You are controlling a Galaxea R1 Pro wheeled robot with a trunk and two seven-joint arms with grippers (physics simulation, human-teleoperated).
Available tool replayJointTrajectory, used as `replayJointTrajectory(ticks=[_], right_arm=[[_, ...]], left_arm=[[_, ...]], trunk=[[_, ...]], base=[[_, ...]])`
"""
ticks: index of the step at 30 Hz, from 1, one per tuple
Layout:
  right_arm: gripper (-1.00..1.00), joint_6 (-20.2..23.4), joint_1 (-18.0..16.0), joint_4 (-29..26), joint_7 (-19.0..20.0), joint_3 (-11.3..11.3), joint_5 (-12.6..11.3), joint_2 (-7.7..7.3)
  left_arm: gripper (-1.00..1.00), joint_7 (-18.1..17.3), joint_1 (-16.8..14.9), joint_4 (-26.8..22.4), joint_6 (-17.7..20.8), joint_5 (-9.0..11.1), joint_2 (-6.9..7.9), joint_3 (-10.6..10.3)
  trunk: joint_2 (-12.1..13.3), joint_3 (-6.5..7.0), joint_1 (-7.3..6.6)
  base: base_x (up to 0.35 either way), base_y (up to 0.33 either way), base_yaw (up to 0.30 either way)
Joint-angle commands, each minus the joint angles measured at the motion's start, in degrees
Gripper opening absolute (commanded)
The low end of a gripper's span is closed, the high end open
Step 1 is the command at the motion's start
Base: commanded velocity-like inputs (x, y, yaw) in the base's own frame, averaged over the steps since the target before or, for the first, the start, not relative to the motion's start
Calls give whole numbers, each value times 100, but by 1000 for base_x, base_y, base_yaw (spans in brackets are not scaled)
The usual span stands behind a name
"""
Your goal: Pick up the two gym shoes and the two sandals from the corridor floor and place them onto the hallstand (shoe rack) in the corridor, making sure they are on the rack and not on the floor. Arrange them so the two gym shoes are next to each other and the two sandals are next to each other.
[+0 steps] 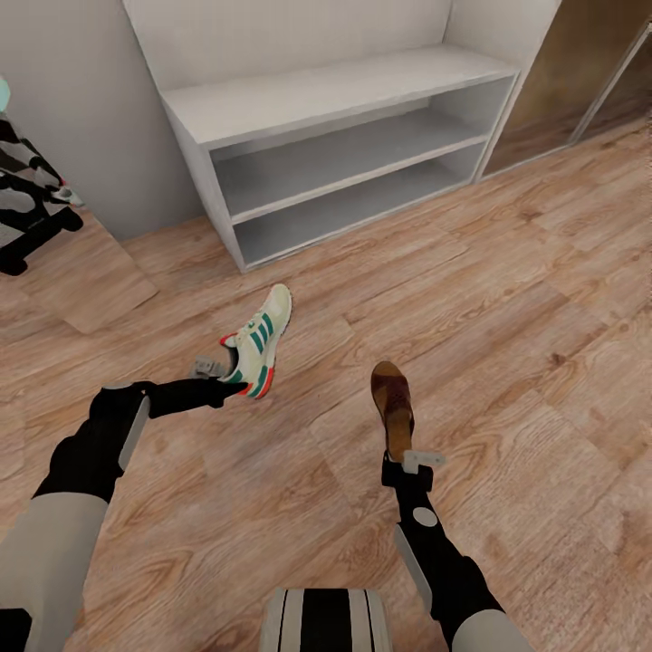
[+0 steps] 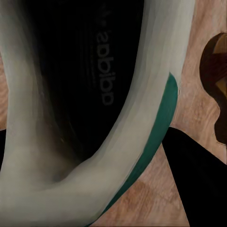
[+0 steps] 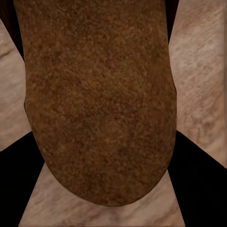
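An off-white gym shoe [image 1: 261, 337] with green stripes and red accents hangs over the corridor floor [image 1: 507, 299], toe towards the hallstand [image 1: 335, 91]. My left gripper [image 1: 231, 371] is shut on its heel. The left wrist view looks down into the gym shoe [image 2: 156, 94], with one dark finger [image 2: 198, 179] beside it. A dark brown sandal [image 1: 393, 403] points away from me, its heel end held in my shut right gripper [image 1: 398, 457]. In the right wrist view the sandal [image 3: 99, 94] sits between my fingers [image 3: 198, 179]. The hallstand's top and both shelf slots are bare.
My black-and-white reflection shows in a mirror on the left wall. Brown panels [image 1: 580, 72] close the corridor right of the hallstand. My base [image 1: 326, 620] is at the picture's bottom edge. Open wood floor lies between me and the hallstand.
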Motion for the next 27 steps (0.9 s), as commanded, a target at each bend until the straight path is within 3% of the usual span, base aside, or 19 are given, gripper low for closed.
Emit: replayJointTrajectory(ticks=[1,6,11,15,17,22,23,25,27], right_arm=[[-100,-12,-2,4,-33,15,2,-4],[-100,-11,-2,-17,-29,8,22,-57],[-100,-11,5,-54,-25,14,30,-315],[-100,-14,47,-45,111,15,20,-648],[-100,-18,184,-66,452,11,26,-796],[-100,-14,352,-70,895,7,22,-986],[-100,-14,374,-72,925,7,20,-1004],[-100,-15,484,-72,1077,7,16,-1089],[-100,-16,563,-57,1131,7,19,-1117]], left_arm=[[-100,150,75,5,35,2,-11,-2],[-100,781,362,23,6,16,-44,-21],[-100,1208,590,33,-149,-1,-59,-26],[-100,1781,835,83,-653,22,-63,-26],[-100,2245,1179,125,-1028,65,-71,-22],[-100,3114,1753,254,-1962,72,-268,10],[-100,3232,1808,265,-2048,74,-287,12],[-100,3820,2081,303,-2394,94,-343,16],[-100,4096,2242,348,-2574,101,-362,16]], trunk=[[0,29,-3],[7,185,-16],[14,340,-29],[19,465,-39],[22,527,-44],[29,683,-57],[30,714,-60],[33,776,-65],[35,839,-70]], base=[[0,0,0],[0,0,0],[0,0,0],[0,0,0],[0,0,0],[0,0,0],[0,0,0],[0,0,0],[0,0,0]])
